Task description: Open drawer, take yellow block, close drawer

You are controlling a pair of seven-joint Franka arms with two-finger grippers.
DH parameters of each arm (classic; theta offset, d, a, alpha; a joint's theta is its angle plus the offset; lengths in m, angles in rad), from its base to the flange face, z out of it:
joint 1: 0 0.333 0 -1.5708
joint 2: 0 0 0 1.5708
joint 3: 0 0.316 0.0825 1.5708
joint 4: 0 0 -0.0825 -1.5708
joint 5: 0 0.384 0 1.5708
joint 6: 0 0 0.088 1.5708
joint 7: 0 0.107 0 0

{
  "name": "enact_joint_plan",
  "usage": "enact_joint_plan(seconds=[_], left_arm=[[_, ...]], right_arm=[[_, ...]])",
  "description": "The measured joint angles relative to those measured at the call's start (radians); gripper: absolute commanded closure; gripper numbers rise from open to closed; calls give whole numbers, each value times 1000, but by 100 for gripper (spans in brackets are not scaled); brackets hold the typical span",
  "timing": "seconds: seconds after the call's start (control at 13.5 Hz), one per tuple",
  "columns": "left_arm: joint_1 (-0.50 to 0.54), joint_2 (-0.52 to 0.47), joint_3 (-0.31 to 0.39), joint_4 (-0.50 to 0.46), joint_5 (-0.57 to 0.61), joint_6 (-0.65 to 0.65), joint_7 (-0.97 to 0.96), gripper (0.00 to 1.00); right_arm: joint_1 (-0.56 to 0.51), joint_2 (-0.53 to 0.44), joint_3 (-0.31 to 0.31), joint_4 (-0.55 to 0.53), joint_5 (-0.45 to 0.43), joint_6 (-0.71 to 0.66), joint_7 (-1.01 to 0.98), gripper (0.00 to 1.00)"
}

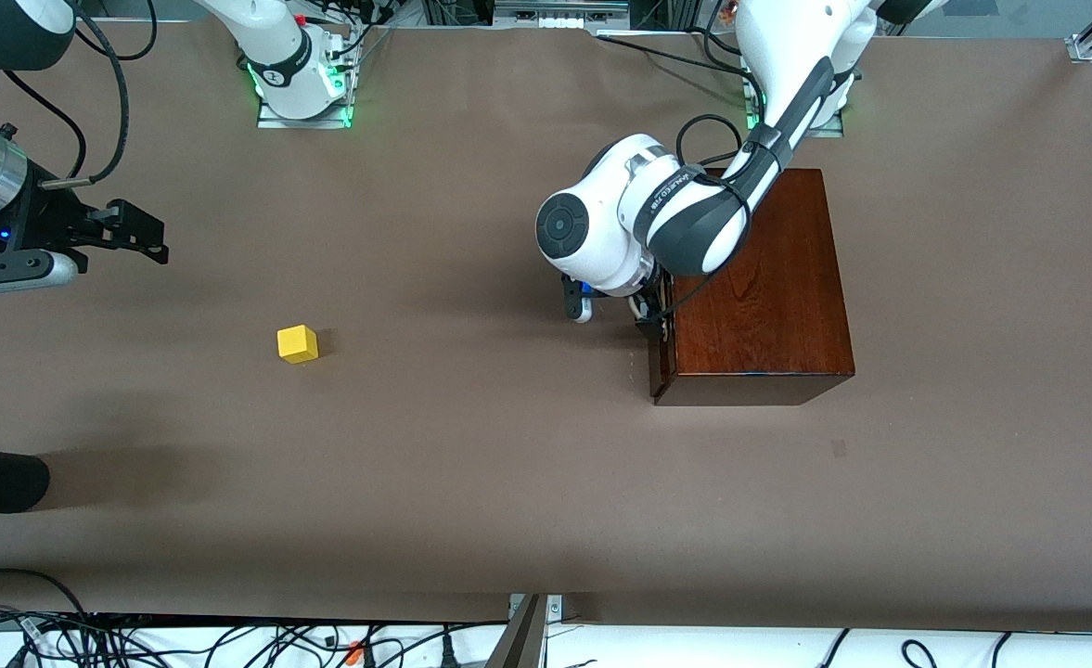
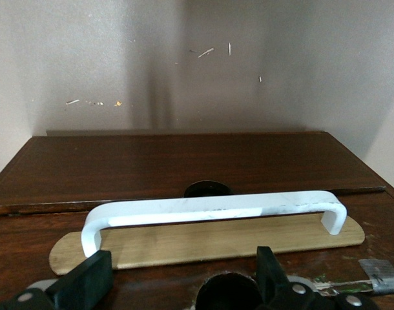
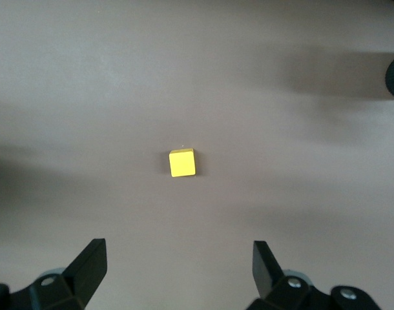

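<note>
Facing the drawer, left gripper stood open at its stiff white handle; right gripper open above the light yellow block.

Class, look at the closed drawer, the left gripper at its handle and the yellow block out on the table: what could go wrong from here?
1. The left gripper is open with its fingers short of the white handle; closing now might miss the bar.
2. The drawer is shut, and a skewed pull might drag the wooden box instead.
3. The yellow block lies loose on the table; the open right gripper might nudge it away.
</note>
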Motion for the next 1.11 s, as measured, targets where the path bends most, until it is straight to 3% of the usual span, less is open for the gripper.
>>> enact_joint_plan(seconds=[0.22, 0.52, 0.81, 1.11], left_arm=[[-1, -1, -4, 2, 0, 7, -34, 0], [-39, -34, -17, 71, -4, 11, -274, 0], [-69, -124, -20, 109, -46, 10, -592, 0], [-50, -237, -7, 114, -84, 4, -748, 0]], right_arm=[[-1, 1, -6, 0, 0, -7, 0, 0], [-1, 1, -7, 0, 0, -8, 0, 0], [-1, 2, -7, 0, 0, -9, 0, 0], [-1, 2, -7, 0, 0, -9, 0, 0]])
